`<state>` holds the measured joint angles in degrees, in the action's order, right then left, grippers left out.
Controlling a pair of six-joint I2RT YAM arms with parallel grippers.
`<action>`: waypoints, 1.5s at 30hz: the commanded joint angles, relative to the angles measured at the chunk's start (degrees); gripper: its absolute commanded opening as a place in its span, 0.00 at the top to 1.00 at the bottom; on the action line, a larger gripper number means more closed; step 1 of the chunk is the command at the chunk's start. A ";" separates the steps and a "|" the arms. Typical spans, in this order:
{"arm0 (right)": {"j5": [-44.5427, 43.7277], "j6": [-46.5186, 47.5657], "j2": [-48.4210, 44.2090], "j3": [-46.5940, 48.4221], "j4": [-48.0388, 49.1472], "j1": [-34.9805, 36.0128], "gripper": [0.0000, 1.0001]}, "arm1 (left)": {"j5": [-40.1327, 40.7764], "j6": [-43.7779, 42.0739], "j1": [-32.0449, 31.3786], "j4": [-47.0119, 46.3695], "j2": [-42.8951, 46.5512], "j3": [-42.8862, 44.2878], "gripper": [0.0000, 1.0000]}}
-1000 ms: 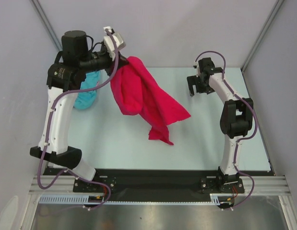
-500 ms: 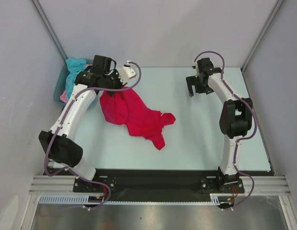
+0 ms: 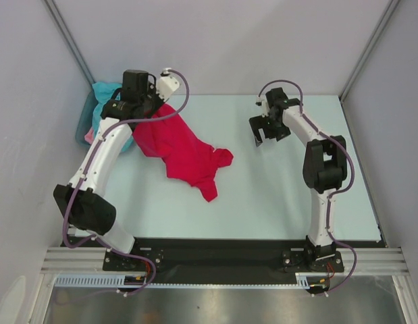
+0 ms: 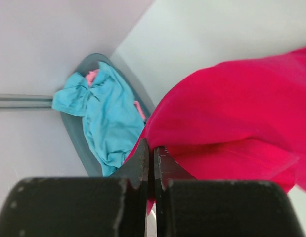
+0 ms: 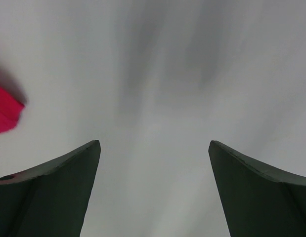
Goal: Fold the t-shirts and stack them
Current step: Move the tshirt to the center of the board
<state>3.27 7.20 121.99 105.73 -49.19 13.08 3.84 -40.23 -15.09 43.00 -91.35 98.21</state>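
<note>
The crimson red t-shirt point(image 3: 181, 150) lies crumpled on the table at the left centre; its upper end rises to my left gripper point(image 3: 149, 113). In the left wrist view that gripper point(image 4: 152, 148) is shut on an edge of the red shirt point(image 4: 241, 118). A turquoise-blue t-shirt point(image 3: 104, 101) and a bit of pink cloth point(image 4: 91, 77) lie in the tub point(image 4: 73, 133) at the far left. My right gripper point(image 3: 266, 131) is open and empty over bare table, right of the red shirt. A red corner point(image 5: 4, 113) shows at the left of the right wrist view.
The grey-blue plastic tub point(image 3: 82, 131) stands in the far left corner against the wall. Grey walls enclose the table on the left, back and right. Pale table surface point(image 3: 276, 189) lies between the red shirt and the right arm.
My left gripper has come down and back toward the tub, and the red shirt has gone from hanging in the air to lying on the table. My right gripper has moved left.
</note>
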 commanded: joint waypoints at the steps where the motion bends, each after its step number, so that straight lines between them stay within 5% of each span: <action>1: 1.83 1.59 0.35 0.09 -1.17 1.51 0.01 | 1.36 4.46 1.82 -10.40 2.49 3.21 1.00; 5: 5.50 2.11 1.84 1.49 -2.66 2.47 0.02 | -1.11 6.03 1.21 -8.64 0.21 9.26 1.00; 15: 20.64 2.56 6.93 7.98 -6.36 5.02 0.04 | -6.38 7.62 0.24 -8.55 0.56 8.48 1.00; 24: 19.50 2.20 10.20 13.53 -7.50 6.60 0.01 | 2.75 8.59 -1.96 -12.77 -5.93 20.52 1.00; 30: 13.45 5.00 1.42 5.03 3.35 11.43 0.04 | 6.80 7.45 -4.24 -10.14 -9.54 22.20 1.00; 39: -12.29 18.18 -8.17 -8.51 19.56 23.82 0.03 | 10.13 12.97 -5.21 -6.36 -16.22 22.72 1.00; 45: -17.15 24.52 -10.55 -13.79 26.33 29.36 0.03 | 9.96 18.25 -5.56 -4.59 -20.71 22.64 1.00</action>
<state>-7.88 26.63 114.02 93.45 -28.93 41.34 12.40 -26.41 -19.90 38.63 -111.70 118.02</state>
